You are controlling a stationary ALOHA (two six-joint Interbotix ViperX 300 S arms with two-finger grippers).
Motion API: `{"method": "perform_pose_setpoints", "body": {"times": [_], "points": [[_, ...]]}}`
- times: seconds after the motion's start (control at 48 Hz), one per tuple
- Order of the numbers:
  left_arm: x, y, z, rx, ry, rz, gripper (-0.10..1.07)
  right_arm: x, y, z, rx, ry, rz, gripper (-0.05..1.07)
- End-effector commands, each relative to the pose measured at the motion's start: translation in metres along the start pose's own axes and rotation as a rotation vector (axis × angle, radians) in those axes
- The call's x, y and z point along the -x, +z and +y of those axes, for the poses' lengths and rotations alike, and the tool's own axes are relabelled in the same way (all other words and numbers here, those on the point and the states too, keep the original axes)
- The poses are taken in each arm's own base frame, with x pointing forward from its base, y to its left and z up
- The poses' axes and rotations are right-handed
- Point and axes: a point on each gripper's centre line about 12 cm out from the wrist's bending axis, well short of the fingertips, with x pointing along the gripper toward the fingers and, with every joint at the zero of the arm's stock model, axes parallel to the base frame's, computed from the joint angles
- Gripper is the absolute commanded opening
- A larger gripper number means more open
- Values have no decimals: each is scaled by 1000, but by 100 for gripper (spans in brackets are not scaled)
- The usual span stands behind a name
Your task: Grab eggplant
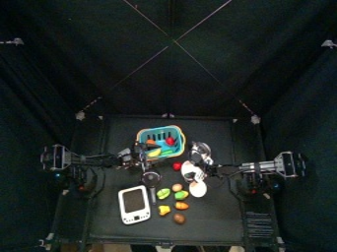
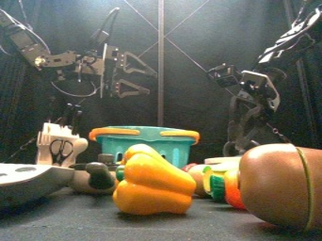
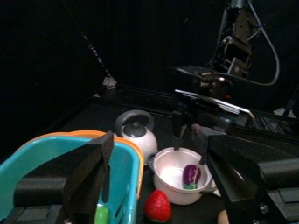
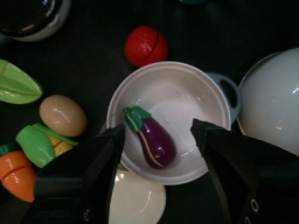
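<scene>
Black table; right fingers [image 4: 100, 157] spread wide over eggplant [image 4: 152, 140].

Both pincers [image 3: 158, 179] [image 4: 158, 149] open, raised.

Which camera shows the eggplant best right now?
Right wrist view: the eggplant lies in the white bowl between open jaws. Left wrist view shows it small; top and front views do not show it clearly.

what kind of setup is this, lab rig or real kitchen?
Likely a lab test cell, not a kitchen: black curtains pen in a small black table strewn with toy food, such as an eggplant in a white bowl and a yellow pepper.
</scene>
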Motion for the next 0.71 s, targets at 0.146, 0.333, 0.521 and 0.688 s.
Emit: {"method": "perform_pose_setpoints", "body": {"times": [0.146,0.333,0.521,0.688], "points": [[-4,8,-1,3,-2,-27,103,-3,8,6,51,-29,72,93],[-5,5,-1,2,-2,-21,103,-7,2,10,109,-9,166,93],[-5,3,0,2,2,-15,103,-14,3,3,121,-2,206,93],[-5,2,1,1,4,-12,103,-25,7,-7,117,-33,221,93]]}}
